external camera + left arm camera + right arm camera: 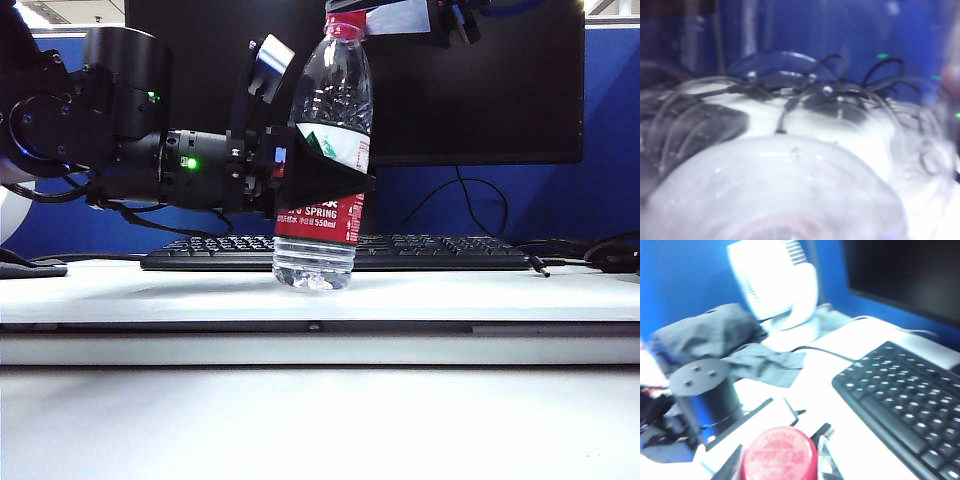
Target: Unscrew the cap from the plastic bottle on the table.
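Bottle [322, 150] stands upright on the table [150, 290], just in front of the keyboard [440, 252]. I have the left gripper [318, 172] clamped on its labelled middle, holding it steady; that wrist camera shows only blurred clear plastic. The right gripper [777, 457] sits over the top, one finger [824, 437] either side of the cap [779, 459] and close against it, though I cannot tell if they actually pinch. I judge this the unscrewing step, cap still on. Next I need to open the right gripper, then close it on the cap again, the bottle braced.
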